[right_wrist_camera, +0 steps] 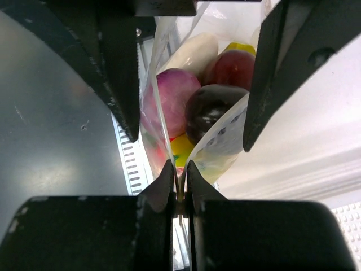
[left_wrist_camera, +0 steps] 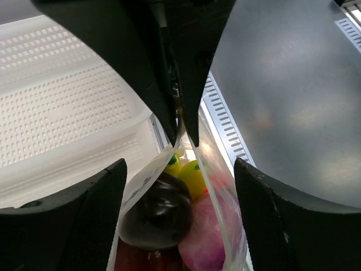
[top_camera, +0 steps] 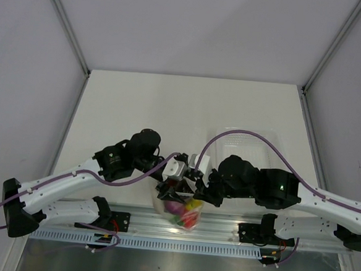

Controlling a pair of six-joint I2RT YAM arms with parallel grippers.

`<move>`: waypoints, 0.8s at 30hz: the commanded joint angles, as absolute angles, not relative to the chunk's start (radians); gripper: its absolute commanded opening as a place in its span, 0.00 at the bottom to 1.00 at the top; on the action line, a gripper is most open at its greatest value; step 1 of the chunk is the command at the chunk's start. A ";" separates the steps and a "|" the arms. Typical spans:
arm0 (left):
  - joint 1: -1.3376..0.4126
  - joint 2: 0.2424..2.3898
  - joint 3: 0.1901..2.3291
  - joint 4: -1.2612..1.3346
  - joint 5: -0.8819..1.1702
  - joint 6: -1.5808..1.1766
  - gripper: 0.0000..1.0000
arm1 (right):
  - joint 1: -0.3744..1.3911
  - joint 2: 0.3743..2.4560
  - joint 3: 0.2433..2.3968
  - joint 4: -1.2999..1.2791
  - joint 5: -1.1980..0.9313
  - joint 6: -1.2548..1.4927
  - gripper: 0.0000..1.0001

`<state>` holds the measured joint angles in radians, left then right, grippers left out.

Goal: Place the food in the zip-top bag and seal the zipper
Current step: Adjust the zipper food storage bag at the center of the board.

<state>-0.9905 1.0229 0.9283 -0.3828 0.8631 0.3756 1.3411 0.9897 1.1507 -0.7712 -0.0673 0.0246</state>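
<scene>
firmly, right jaws pinch the bag (right_wrist_camera: 225, 141) edge; left jaws gape astride.

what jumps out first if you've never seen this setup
Both hands meet at the table's near edge over a clear zip-top bag stuffed with bright toy food. The right hand is pinched shut on the bag's edge. The left hand straddles the bag, fingers spread.
</scene>
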 commanded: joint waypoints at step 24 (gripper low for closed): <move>-1.003 1.034 0.977 -0.454 0.661 0.288 0.01 | 1.344 1.031 1.252 -0.770 0.262 0.248 0.99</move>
